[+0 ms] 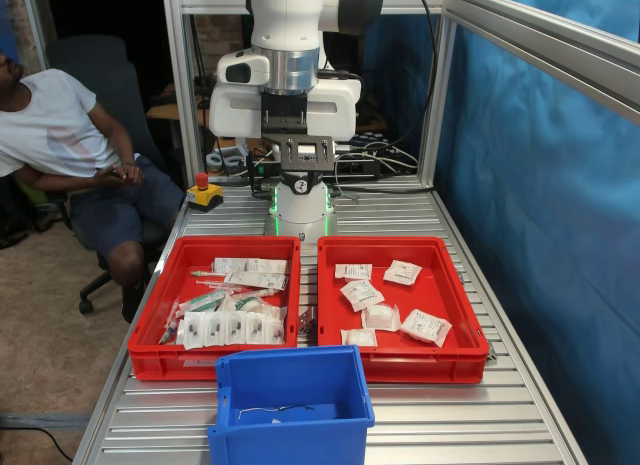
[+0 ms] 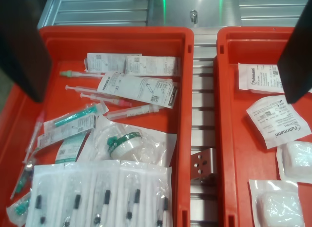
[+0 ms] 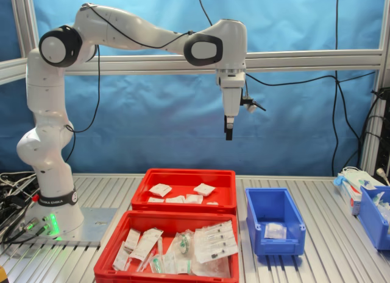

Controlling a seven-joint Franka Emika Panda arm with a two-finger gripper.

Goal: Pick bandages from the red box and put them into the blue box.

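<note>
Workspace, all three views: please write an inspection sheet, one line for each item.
Surface: ribbed aluminium table, a small metal bracket between the red trays.
Job's things: the red box holds six bandages; the blue box holds one white packet.
Clutter: second red tray crowded with syringes, wrappers and a blister strip.
Grippers: the gripper hangs high above the trays, holding nothing; the wrist view shows its fingers spread.
Cables: black cables cross the blue backdrop; more lie by the robot base.
Surroundings: seated person, red emergency button, another blue bin.
</note>
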